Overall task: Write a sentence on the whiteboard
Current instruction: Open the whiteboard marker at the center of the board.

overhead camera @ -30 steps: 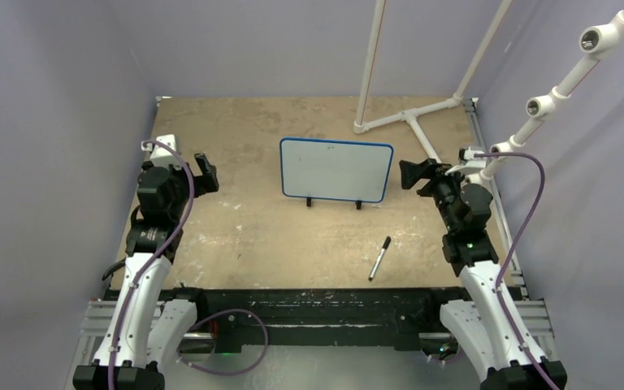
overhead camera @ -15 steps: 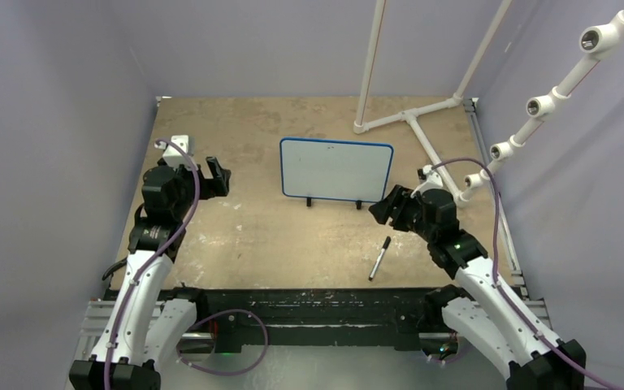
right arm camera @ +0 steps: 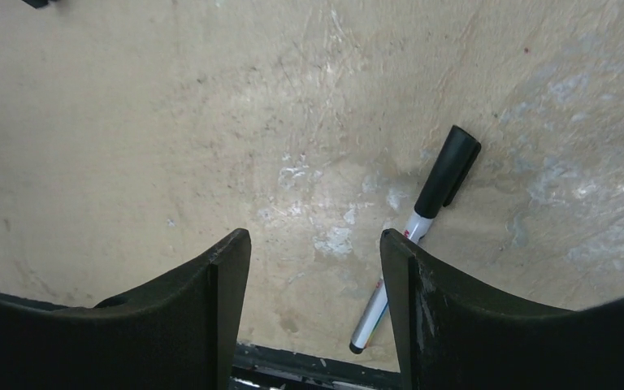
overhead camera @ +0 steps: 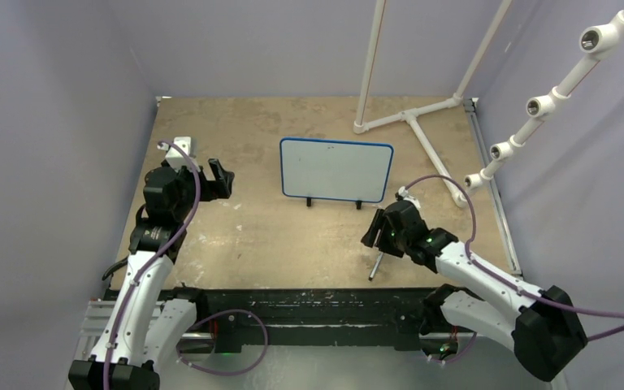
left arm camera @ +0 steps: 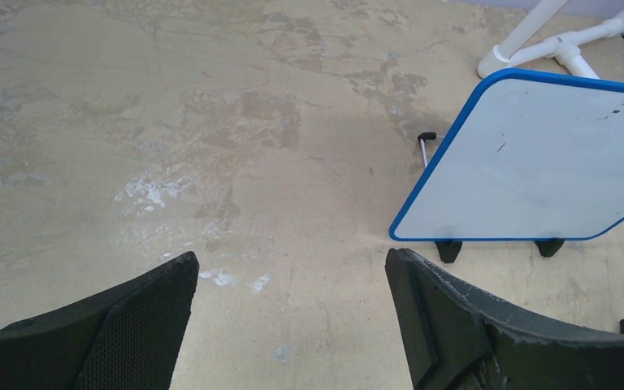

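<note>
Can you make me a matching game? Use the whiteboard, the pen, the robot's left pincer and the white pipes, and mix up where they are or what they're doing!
Things:
1. whiteboard
2. marker
3. left pincer
4. white pipes

Places or states:
A. open and empty, to the left of the board
B. lying flat on the table, cap on, near the front edge
C. at the far right corner
D. standing upright on two black feet

Right pairs: 1-D, 2-B, 3-A, 4-C
</note>
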Tool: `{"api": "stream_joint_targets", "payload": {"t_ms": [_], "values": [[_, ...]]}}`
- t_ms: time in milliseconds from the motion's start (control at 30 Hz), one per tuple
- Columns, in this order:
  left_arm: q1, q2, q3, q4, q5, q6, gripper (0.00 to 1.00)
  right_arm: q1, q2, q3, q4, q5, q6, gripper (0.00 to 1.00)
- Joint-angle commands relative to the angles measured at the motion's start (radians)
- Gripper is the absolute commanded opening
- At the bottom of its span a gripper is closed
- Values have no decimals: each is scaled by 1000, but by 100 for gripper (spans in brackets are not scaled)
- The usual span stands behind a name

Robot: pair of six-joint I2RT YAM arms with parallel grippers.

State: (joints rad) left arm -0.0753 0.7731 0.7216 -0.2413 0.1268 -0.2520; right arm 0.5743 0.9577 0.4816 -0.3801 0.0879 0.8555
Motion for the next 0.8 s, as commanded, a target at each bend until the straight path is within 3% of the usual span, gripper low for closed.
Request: {"api": "stream_joint_targets", "payload": {"t_ms": [0,467,667,767], "values": [[-7,-17,-6,31,16,-27,86,61,38,5,-42,123,93,63],[-15,-17,-8,32,15,-30,86,126,95,3,-82,210,160,60],[-17,-14,-10,30,5,-30,86,142,140,-4,-10,192,136,47],[-22,-11,-11,32,6,-33,86,155,166,-3,23,180,121,45]]}}
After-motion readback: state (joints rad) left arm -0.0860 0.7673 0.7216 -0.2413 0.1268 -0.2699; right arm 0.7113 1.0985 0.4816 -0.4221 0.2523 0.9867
